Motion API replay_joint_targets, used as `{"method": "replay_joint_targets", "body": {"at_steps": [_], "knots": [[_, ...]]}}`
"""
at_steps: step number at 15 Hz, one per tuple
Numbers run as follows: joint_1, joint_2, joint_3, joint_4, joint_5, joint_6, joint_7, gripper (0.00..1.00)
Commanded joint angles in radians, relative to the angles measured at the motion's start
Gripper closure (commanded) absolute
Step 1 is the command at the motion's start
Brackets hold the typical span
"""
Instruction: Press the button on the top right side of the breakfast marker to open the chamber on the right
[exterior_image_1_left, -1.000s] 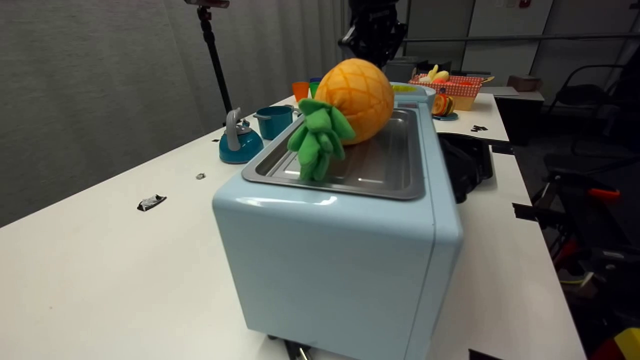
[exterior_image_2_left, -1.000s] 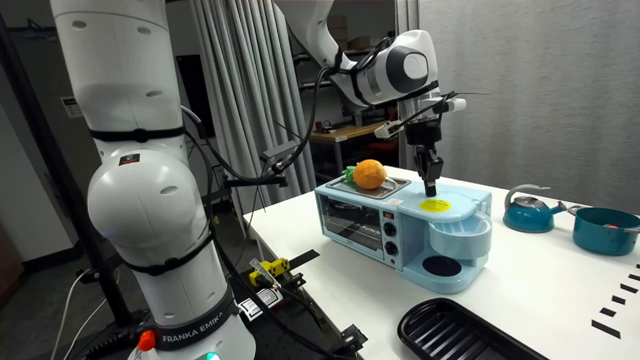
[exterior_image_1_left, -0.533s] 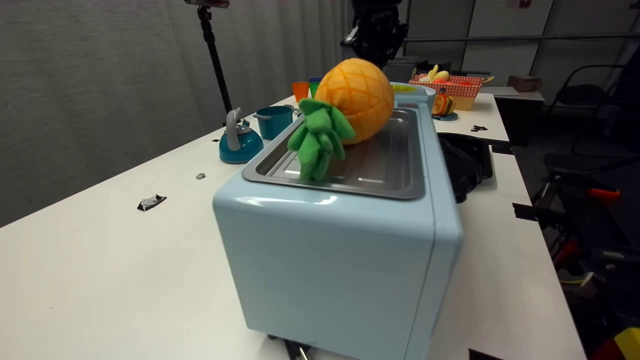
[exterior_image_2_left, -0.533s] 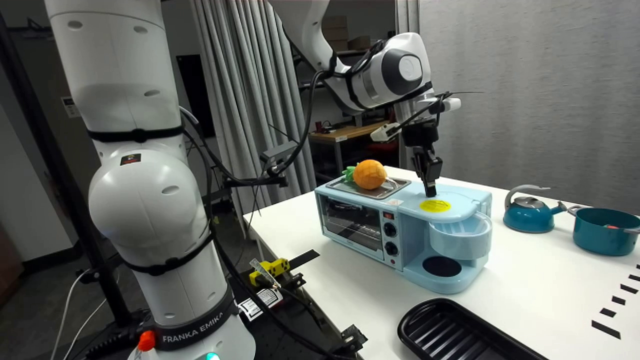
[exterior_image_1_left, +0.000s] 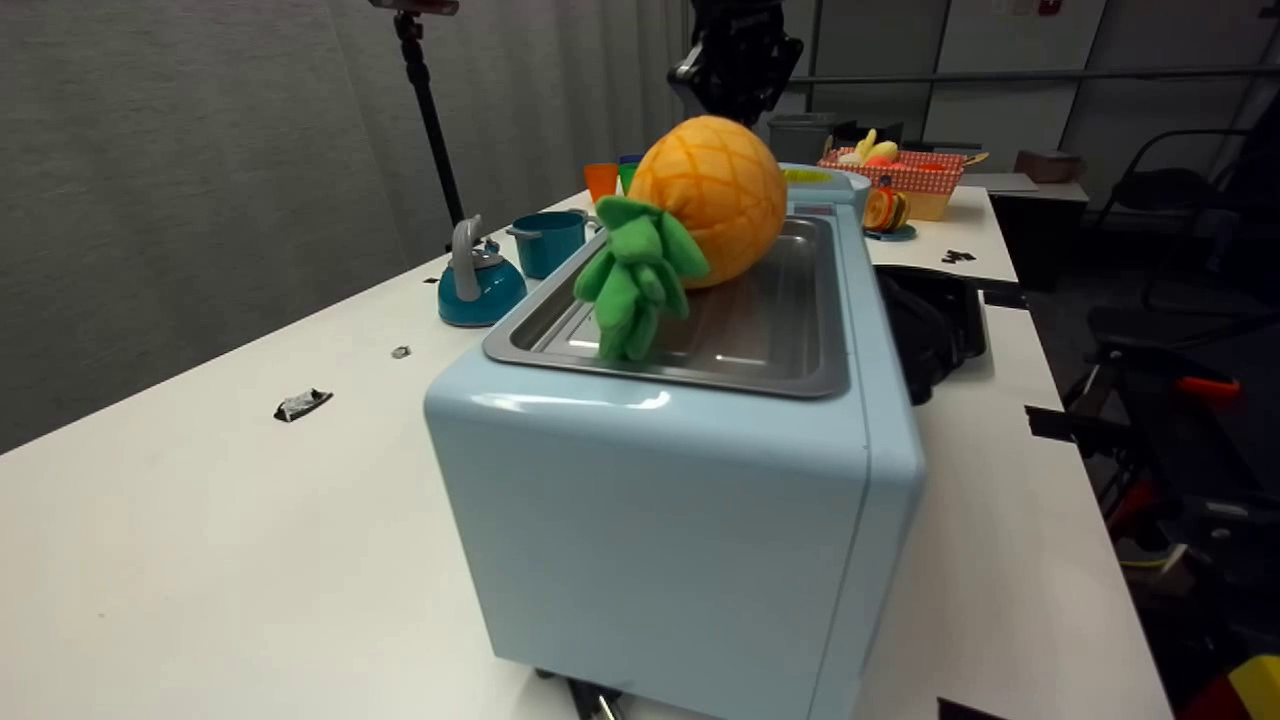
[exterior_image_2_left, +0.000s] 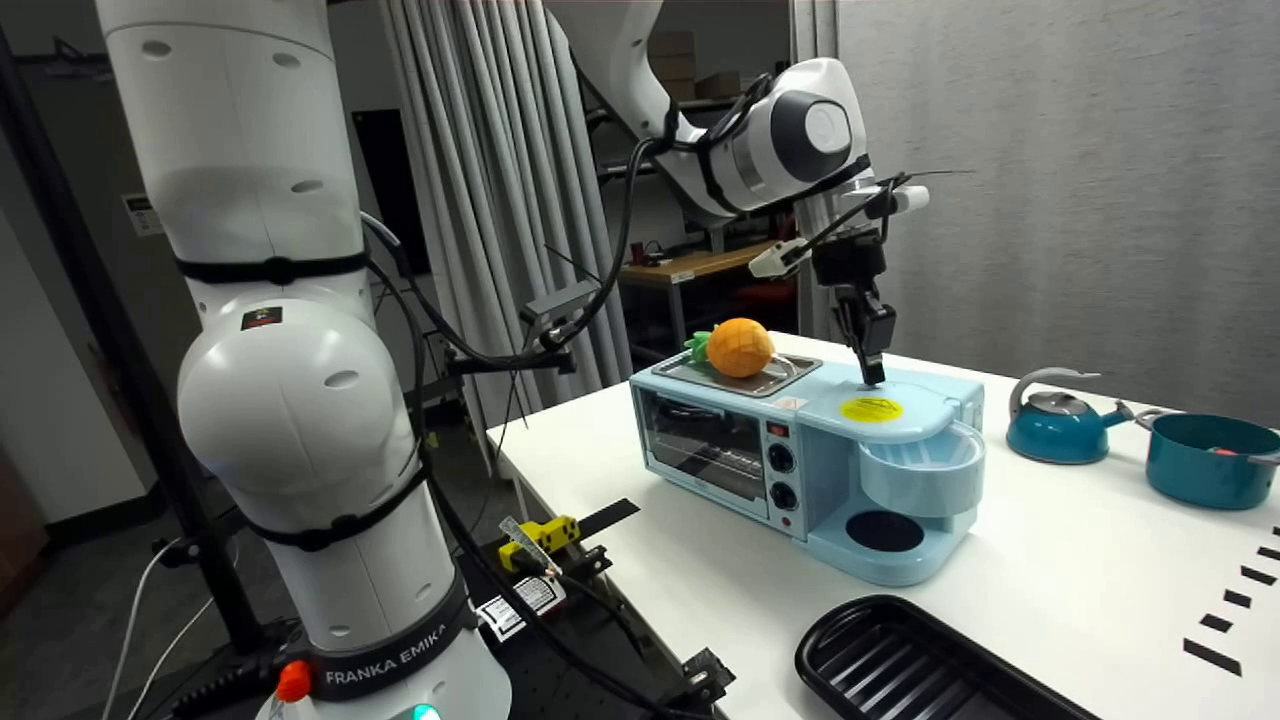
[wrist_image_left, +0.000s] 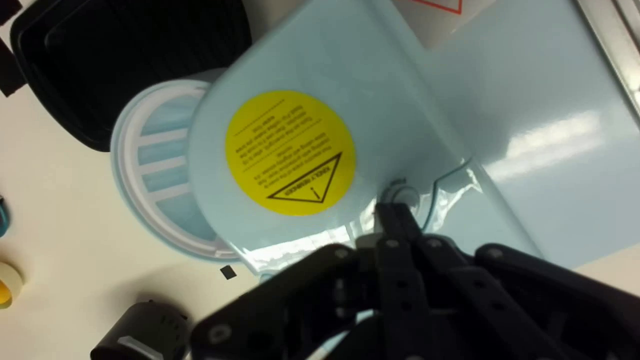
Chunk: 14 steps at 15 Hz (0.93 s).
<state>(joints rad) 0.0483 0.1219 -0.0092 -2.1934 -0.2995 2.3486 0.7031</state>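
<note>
The light blue breakfast maker (exterior_image_2_left: 835, 480) stands on the table, and it shows in both exterior views (exterior_image_1_left: 660, 560). A round button (wrist_image_left: 406, 194) sits on its top behind the yellow sticker (wrist_image_left: 290, 152), partly covered by my fingertips in the wrist view. My gripper (wrist_image_left: 397, 207) is shut with nothing between its fingers. In an exterior view the gripper (exterior_image_2_left: 873, 376) points down at the top, over the button area. I cannot tell whether the tips touch the button. The round chamber (exterior_image_2_left: 922, 482) sticks out from under the top on the right, its ribbed inside showing in the wrist view (wrist_image_left: 162, 165).
A plush pineapple (exterior_image_2_left: 739, 348) lies on the metal tray (exterior_image_2_left: 690, 378) on top of the maker. A teal kettle (exterior_image_2_left: 1058, 432) and a teal pot (exterior_image_2_left: 1212, 465) stand beyond the chamber. A black grill pan (exterior_image_2_left: 930, 670) lies in front.
My gripper barely moves in the exterior views, still over the same part of the top. It stays shut. The chamber looks the same.
</note>
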Motion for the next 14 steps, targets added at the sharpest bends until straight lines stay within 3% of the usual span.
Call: {"method": "replay_joint_targets", "body": {"at_steps": [1, 10, 14], "knots": [[0.005, 0.050, -0.012, 0.086, 0.004, -0.009, 0.009, 1.00], [0.013, 0.020, 0.000, 0.123, 0.042, -0.059, -0.042, 1.00], [0.008, -0.001, 0.004, 0.123, 0.066, -0.133, -0.088, 1.00]]}}
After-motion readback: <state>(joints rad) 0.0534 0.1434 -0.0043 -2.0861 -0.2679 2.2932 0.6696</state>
